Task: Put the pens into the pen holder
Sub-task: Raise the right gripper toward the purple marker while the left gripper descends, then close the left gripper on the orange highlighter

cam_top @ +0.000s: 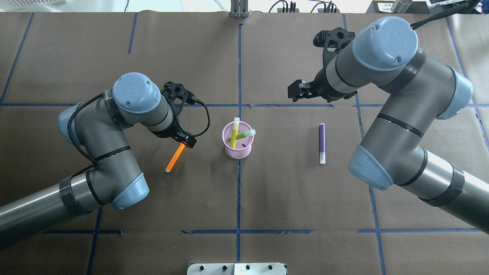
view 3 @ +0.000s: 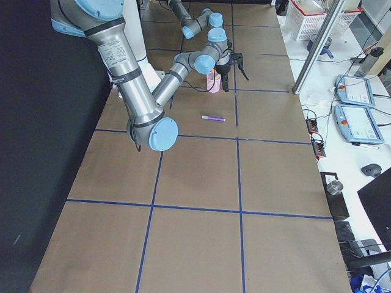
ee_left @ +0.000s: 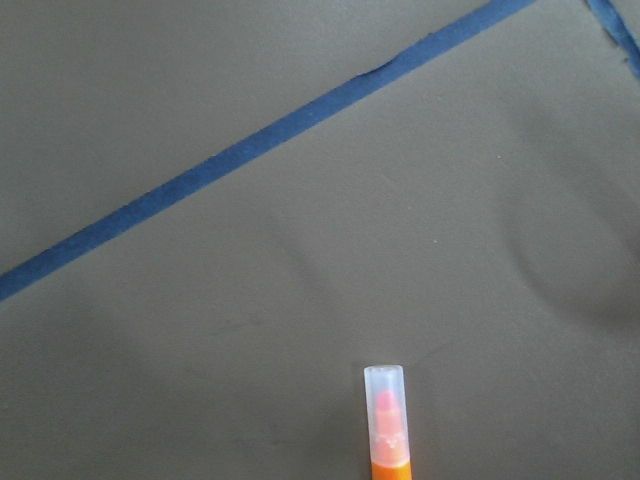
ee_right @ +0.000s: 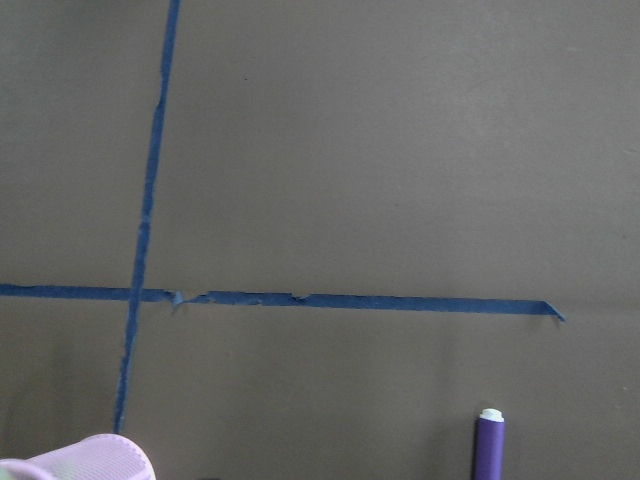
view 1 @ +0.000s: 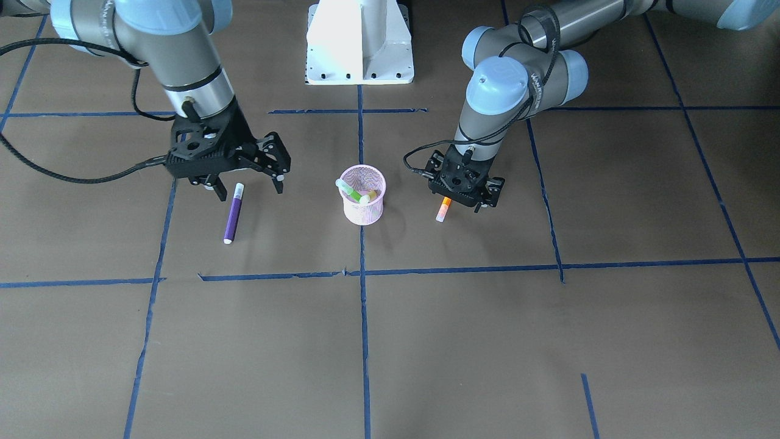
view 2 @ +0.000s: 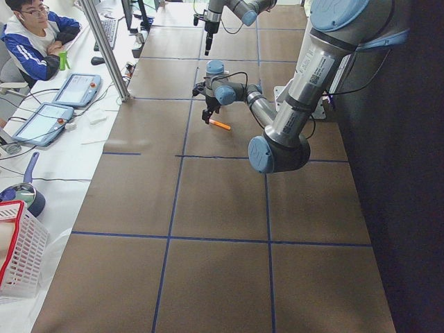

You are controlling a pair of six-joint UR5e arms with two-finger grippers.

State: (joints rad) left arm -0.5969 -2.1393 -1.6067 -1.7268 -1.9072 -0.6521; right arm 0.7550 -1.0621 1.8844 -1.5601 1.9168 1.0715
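1. Nearest the robot, the brown table (cam_top: 305, 198) is crossed by blue tape lines (cam_top: 238, 198). Everything else sits farther out, about mid-table.
2. On the left, the left gripper (cam_top: 185, 143) is wide open and empty, just above the orange pen (cam_top: 174, 157). The pen lies slanted on the table, with its pale cap end pointing away from the robot.
3. Just right of it, on the centre tape line, the pink pen holder (cam_top: 238, 152) stands upright. Two pens lean inside with their caps up, a yellow pen (cam_top: 233, 134) and a green pen (cam_top: 243, 135). Both poke above the rim.
4. Well right of the holder and about level with it, the purple pen (cam_top: 321, 139) lies flat on the table. It runs near to far, with its pale cap toward the robot, and touches nothing.
5. The right gripper (view 1: 248, 190) hangs above the table near the purple pen. Its jaws are spread wide and empty, clear of the pen.
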